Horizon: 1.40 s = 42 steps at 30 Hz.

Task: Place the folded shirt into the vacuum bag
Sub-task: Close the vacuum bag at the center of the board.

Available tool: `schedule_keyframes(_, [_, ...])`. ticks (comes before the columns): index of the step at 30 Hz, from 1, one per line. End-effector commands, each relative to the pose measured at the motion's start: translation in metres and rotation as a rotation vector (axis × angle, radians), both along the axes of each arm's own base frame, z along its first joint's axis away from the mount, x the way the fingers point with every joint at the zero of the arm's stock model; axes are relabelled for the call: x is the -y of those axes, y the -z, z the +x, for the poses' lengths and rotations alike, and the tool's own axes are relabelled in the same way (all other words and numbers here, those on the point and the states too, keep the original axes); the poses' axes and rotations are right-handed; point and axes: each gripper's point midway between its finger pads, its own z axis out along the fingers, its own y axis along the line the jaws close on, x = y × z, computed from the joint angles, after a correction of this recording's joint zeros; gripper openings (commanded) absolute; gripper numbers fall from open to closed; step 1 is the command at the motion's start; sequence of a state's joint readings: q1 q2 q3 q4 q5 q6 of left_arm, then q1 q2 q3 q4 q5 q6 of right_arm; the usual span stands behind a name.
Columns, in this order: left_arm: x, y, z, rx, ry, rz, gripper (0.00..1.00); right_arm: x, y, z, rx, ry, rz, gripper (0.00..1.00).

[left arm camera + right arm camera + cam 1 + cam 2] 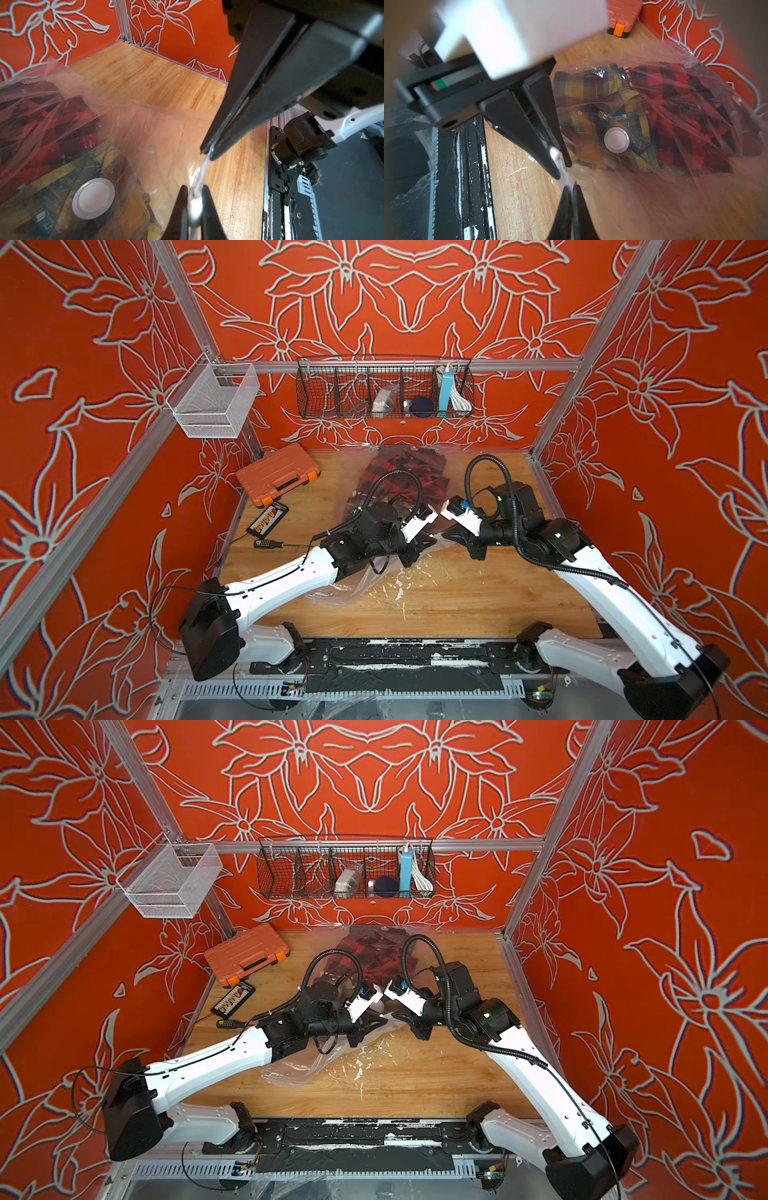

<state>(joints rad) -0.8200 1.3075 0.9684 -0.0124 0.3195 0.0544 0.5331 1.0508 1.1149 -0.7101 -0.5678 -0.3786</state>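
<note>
The vacuum bag (399,464) lies mid-worktop (478,593), reaching the far wall, with a yellow checked shirt (591,87) and a red shirt (685,124) inside. The left tool (194,190) is clamped on its white clip (194,207); the right tool (572,188) pinches the bag's edge just beside it.

**Illumination:** bright, even and diffuse, from overhead; colours saturated.
**Shadows:** soft and faint on the desk (478,605) beneath the arms (590,585).
**Glare:** small white glints on the vacuum bag (675,116) film in the right wrist view.
**Focus:** both top views sharp at centre. In the right wrist view the left pincer (561,166) housing is heavily blurred and the picture borders are hazy.
**Distortion:** frame posts (183,302) splay toward 10 and 2 o'clock in both top views. The wall (706,448) lines show colour fringing.
</note>
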Motion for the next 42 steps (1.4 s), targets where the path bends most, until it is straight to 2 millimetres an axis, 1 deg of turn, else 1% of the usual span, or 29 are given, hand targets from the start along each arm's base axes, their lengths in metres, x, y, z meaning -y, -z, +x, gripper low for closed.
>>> schedule_keyframes(1, [-0.031, 0.046, 0.002, -0.074, -0.092, 0.190, 0.06, 0.010, -0.021, 0.010, 0.125, 0.057, 0.002, 0.00])
schedule_keyframes(7, [-0.042, 0.065, -0.013, -0.071, -0.075, 0.339, 0.06, 0.013, -0.037, 0.015, 0.168, 0.080, 0.020, 0.00])
schedule_keyframes(12, [-0.053, 0.087, -0.016, -0.106, -0.126, 0.343, 0.06, 0.022, -0.060, 0.025, 0.195, 0.140, 0.073, 0.00])
schedule_keyframes(14, [-0.058, 0.092, -0.015, -0.106, -0.147, 0.352, 0.05, 0.025, -0.063, 0.026, 0.192, 0.149, 0.083, 0.00])
schedule_keyframes(15, [-0.059, 0.092, -0.014, -0.100, -0.155, 0.352, 0.04, 0.026, -0.062, 0.026, 0.185, 0.149, 0.083, 0.00])
schedule_keyframes(17, [-0.059, 0.085, -0.013, -0.081, -0.159, 0.338, 0.02, 0.025, -0.058, 0.023, 0.158, 0.136, 0.085, 0.00])
schedule_keyframes(18, [-0.057, 0.077, -0.012, -0.065, -0.157, 0.316, 0.00, 0.021, -0.054, 0.016, 0.127, 0.101, 0.095, 0.00])
schedule_keyframes(22, [-0.042, 0.044, -0.013, -0.032, -0.103, 0.221, 0.00, 0.006, -0.039, -0.005, 0.006, -0.008, 0.151, 0.00])
schedule_keyframes(25, [-0.032, 0.022, -0.020, -0.010, -0.042, 0.160, 0.00, 0.007, -0.027, -0.008, -0.028, -0.020, 0.116, 0.01])
schedule_keyframes(26, [-0.030, 0.016, -0.022, -0.001, -0.025, 0.145, 0.00, 0.007, -0.025, -0.011, -0.035, -0.032, 0.109, 0.10])
schedule_keyframes(29, [-0.026, 0.003, -0.027, 0.010, 0.018, 0.121, 0.00, 0.007, -0.021, -0.009, -0.043, -0.036, 0.088, 0.30])
schedule_keyframes(30, [-0.024, 0.000, -0.029, 0.009, 0.028, 0.114, 0.00, 0.007, -0.020, -0.007, -0.044, -0.033, 0.083, 0.34])
schedule_keyframes(32, [-0.022, -0.004, -0.032, 0.007, 0.046, 0.102, 0.00, 0.007, -0.017, -0.003, -0.052, -0.026, 0.070, 0.38])
schedule_keyframes(37, [-0.022, -0.010, -0.031, 0.018, 0.050, 0.102, 0.00, 0.008, 0.000, -0.003, -0.096, -0.025, 0.015, 0.38])
schedule_keyframes(40, [-0.023, -0.008, -0.029, 0.026, 0.043, 0.112, 0.00, 0.008, 0.001, -0.005, -0.084, -0.018, 0.035, 0.35])
schedule_keyframes(42, [-0.022, -0.009, -0.029, 0.029, 0.045, 0.111, 0.00, 0.006, 0.000, -0.007, -0.090, -0.027, 0.051, 0.31])
